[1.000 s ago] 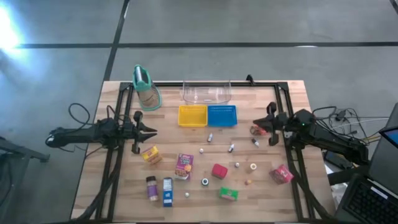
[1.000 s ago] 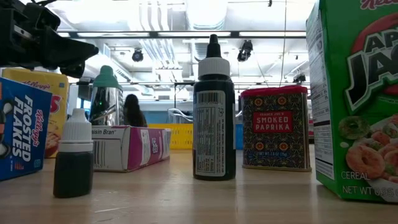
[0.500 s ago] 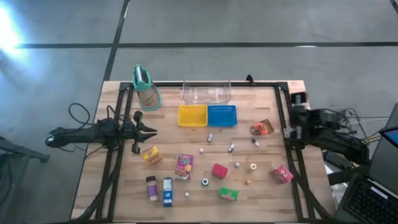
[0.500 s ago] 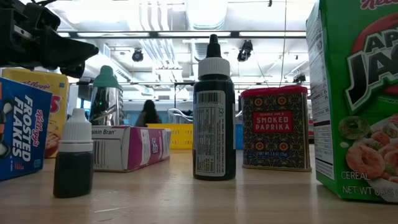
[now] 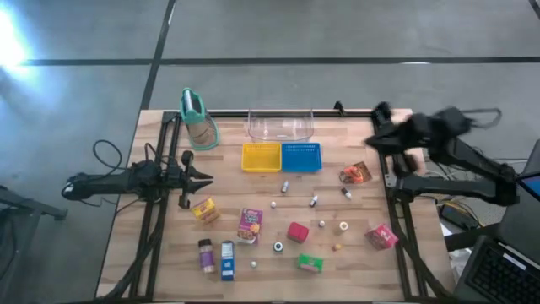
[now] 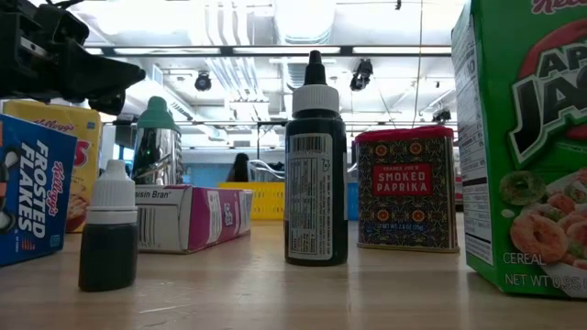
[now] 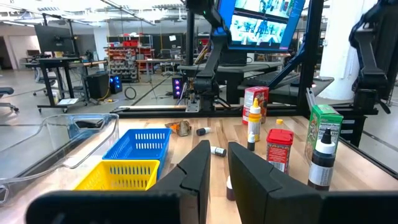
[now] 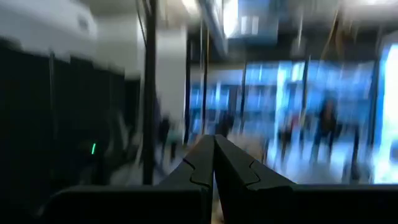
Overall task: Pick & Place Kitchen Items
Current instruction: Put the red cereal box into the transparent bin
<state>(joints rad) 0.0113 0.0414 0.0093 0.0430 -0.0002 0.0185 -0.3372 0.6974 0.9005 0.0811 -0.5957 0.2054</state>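
My right gripper [image 5: 381,127], jaws pressed together and empty, sits raised at the upper right of the high view, clear of the items. My left gripper [image 5: 201,177] waits at centre left, jaws a narrow slit apart, holding nothing. The kitchen items [image 5: 287,228] lie scattered across the lower middle; the orange pouch [image 5: 356,174] lies just below my right arm. Judged step: between picks. The next move calls for opening, descending, and squaring on one item

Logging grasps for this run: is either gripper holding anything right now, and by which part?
Nothing is held. The right gripper is shut on nothing, raised near the table's right edge. The left gripper waits at the left side, its narrow gap empty.
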